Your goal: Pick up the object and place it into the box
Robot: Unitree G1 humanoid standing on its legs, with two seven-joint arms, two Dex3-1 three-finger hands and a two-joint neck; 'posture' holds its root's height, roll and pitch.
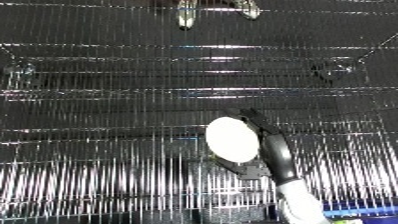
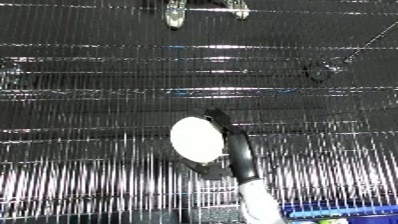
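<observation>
right hand (image 1: 271, 152) is up over the wire rack (image 1: 107, 100), fingers and thumb curled round a white oval object (image 1: 233, 139), prob an egg-shaped or disc thing, can't tell which. the object sits in the hand, held above the mesh, not touching it as far as i can see. forearm comes in from the lower edge, right of centre. left hand not in either view.

step in hand, my read: carry is still going, what's left after it is the drop into the box. to do it well: get the hand low inside the walls before opening, so the thing doesn't bounce. open the fingers only w/ the object near the floor of the box, then lift straight up so the fingers don't catch the sides. if it's round it may roll, so set it down, don't toss.

rack: flat, shiny metal wire, bars running across, fills nearly the whole view. i can't make out its edges for sure; glare on the wires hides a lot. nothing else visible lying on it. a blue strip (image 1: 360, 214) shows at the lower right edge, under or beyond the mesh, can't tell what it is.
</observation>
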